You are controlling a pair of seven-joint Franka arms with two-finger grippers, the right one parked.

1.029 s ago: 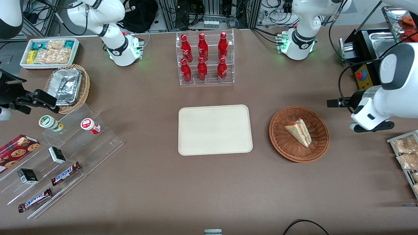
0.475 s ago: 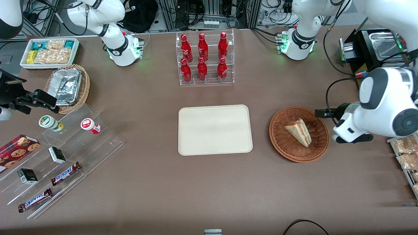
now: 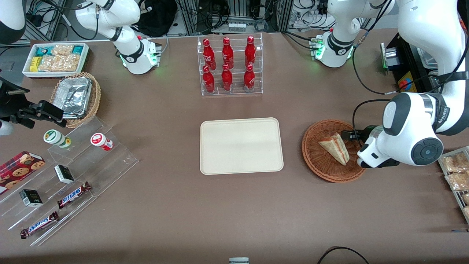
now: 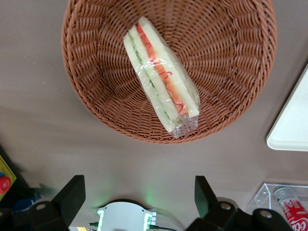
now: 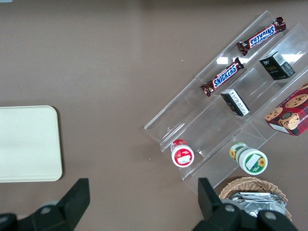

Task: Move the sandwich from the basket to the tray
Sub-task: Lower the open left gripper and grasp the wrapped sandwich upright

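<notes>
**Arm swung in over the basket; the grasp hasn't started**

Front view: over the last second I've brought the left arm in from the working arm's end of the desk [image 3: 165, 220], and its end effector [image 3: 352, 136] now hangs at the basket [image 3: 322, 168] rim, just beside the sandwich [image 3: 335, 147]. That puts me in the approach, nothing lifted. The cream tray [image 3: 241, 145] sits bare beside the basket, toward the parked arm's end.

Left wrist view: the fingers [image 4: 72, 196] stand wide apart with nothing between them. The wrapped sandwich [image 4: 160, 84] lies flat in the wicker basket [image 4: 91, 91], above no finger yet, so I judge I still need to centre and descend.
</notes>
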